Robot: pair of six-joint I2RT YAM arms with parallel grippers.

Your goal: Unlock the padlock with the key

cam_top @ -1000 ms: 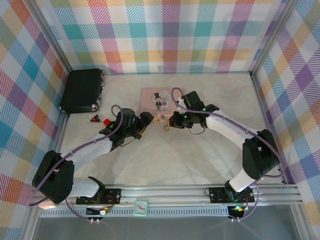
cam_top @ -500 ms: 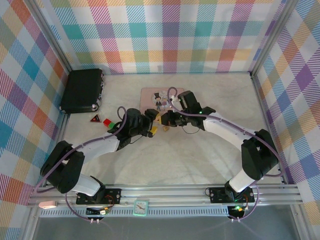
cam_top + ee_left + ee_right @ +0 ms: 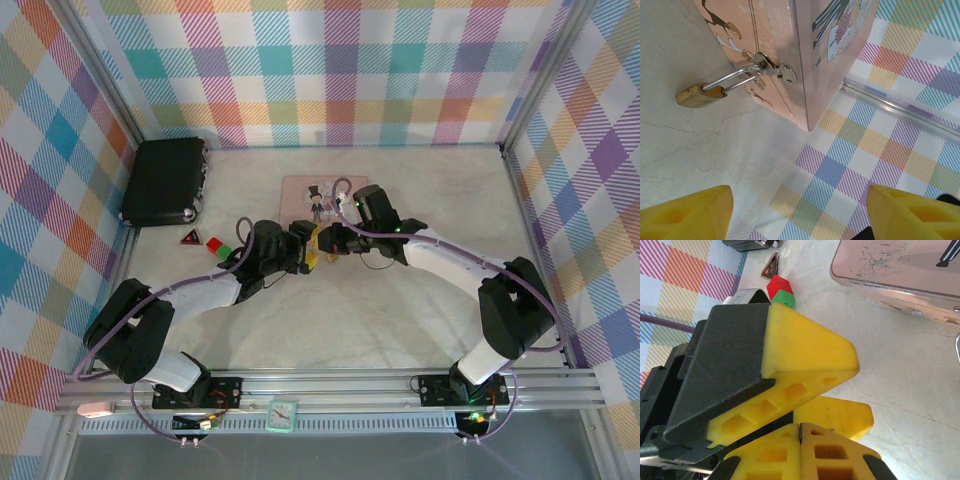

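The brass padlock (image 3: 695,95) hangs by its silvery shackle from the hasp on the pink tin (image 3: 830,55), just off the table. My left gripper (image 3: 800,215) is open below it, with its yellow fingers (image 3: 685,212) spread wide and nothing between them. In the top view the left gripper (image 3: 308,252) and the right gripper (image 3: 335,240) meet in front of the tin (image 3: 305,195). My right gripper (image 3: 800,450) is shut, its pads pressed together on a thin dark sliver at the seam. I take that sliver for the key, which is otherwise hidden. The left gripper's fingers (image 3: 810,355) sit directly ahead of it.
A black case (image 3: 165,180) lies at the back left. Small red (image 3: 776,287) and green (image 3: 783,297) pieces and a red triangle (image 3: 190,237) sit left of the grippers. The checked walls and a metal rail (image 3: 900,112) bound the table.
My left gripper has moved right toward the tin and opened its fingers. My right gripper has shifted left to meet it.
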